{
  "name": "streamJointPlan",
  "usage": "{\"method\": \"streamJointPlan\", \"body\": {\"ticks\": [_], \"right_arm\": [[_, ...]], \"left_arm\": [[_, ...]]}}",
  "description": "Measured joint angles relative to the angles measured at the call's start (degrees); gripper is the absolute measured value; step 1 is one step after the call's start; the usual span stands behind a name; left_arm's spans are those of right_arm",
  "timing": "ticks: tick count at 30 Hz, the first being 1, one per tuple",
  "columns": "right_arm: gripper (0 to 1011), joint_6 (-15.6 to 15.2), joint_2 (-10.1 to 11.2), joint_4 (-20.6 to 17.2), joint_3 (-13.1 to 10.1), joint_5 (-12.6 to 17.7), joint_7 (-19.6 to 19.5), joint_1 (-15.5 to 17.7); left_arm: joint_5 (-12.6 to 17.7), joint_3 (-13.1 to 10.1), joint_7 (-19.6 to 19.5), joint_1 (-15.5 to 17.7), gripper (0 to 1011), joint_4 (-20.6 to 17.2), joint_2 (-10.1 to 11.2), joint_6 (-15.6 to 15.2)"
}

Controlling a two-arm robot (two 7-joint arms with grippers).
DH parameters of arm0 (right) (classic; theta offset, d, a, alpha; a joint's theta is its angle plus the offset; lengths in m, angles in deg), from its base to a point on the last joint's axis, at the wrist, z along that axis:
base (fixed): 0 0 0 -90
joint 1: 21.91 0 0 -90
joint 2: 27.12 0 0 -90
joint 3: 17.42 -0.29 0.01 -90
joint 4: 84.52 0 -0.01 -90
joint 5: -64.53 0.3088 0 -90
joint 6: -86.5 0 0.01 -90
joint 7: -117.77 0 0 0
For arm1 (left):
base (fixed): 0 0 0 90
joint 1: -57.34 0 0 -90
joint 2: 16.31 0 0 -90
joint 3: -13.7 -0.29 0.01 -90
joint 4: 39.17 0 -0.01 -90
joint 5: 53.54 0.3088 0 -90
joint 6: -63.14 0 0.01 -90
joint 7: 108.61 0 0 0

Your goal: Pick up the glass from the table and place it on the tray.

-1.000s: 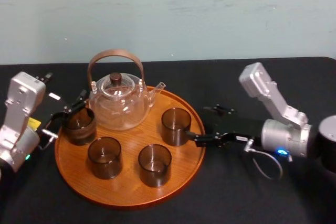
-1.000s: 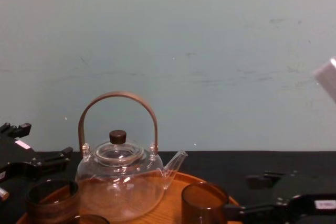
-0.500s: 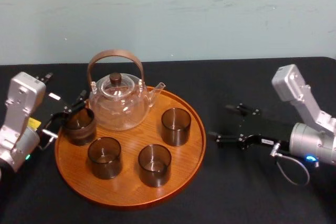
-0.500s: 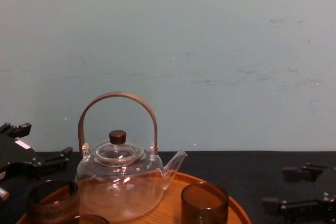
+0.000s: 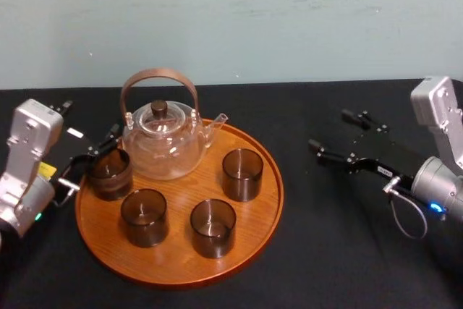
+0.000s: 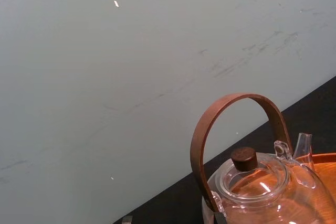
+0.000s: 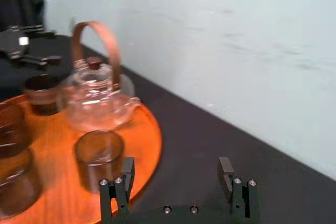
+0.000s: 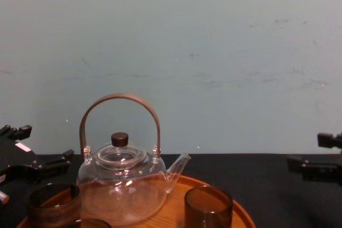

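Black desk (image 5: 325,251) under a pale green wall (image 5: 289,19) carries the scene, and over it the right tool (image 5: 329,129) hangs with its jaws wide apart and empty, well off to the right of the tray (image 5: 181,262). From the left tool (image 5: 94,157) outward the glass (image 5: 110,173) lies just to the right, upright on the tray's left edge just beside the teapot (image 5: 160,142) and outside that tool's open, empty jaws. By my judgement the left arm is far the nearer, but it stays still while the right arm draws away rightward, clear of the rim.
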Motion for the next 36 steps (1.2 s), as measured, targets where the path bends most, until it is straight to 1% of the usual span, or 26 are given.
{"method": "streamJointPlan", "body": {"ticks": [2, 7, 10, 16, 26, 36], "right_arm": [[1002, 1.56, -0.98, 0.47, -0.89, -0.73, -1.75, 0.75], [1002, 4.36, -2.51, 1.71, -2.05, -2.16, -4.13, 1.89], [1002, 5.51, -3.28, 2.82, -2.55, -2.92, -4.96, 2.34], [1002, 6.8, -4.48, 5.2, -2.97, -4.26, -5.35, 2.7], [1002, 6.92, -6.11, 6.71, -3.75, -5.08, -5.16, 2.84], [1002, 6.82, -5.96, 6.64, -3.67, -5.08, -5.05, 2.83]], "left_arm": [[0.0, 0.0, 0.0, 0.0, 1001, 0.0, 0.0, 0.0], [0.0, 0.0, 0.0, 0.0, 1001, 0.0, 0.0, 0.0], [0.0, 0.0, 0.0, 0.0, 1001, 0.0, 0.0, 0.0], [0.0, 0.0, 0.0, 0.0, 1001, 0.0, 0.0, 0.0], [0.0, 0.0, 0.0, 0.0, 1001, 0.0, 0.0, 0.0], [0.0, 0.0, 0.0, 0.0, 1001, 0.0, 0.0, 0.0]]}}
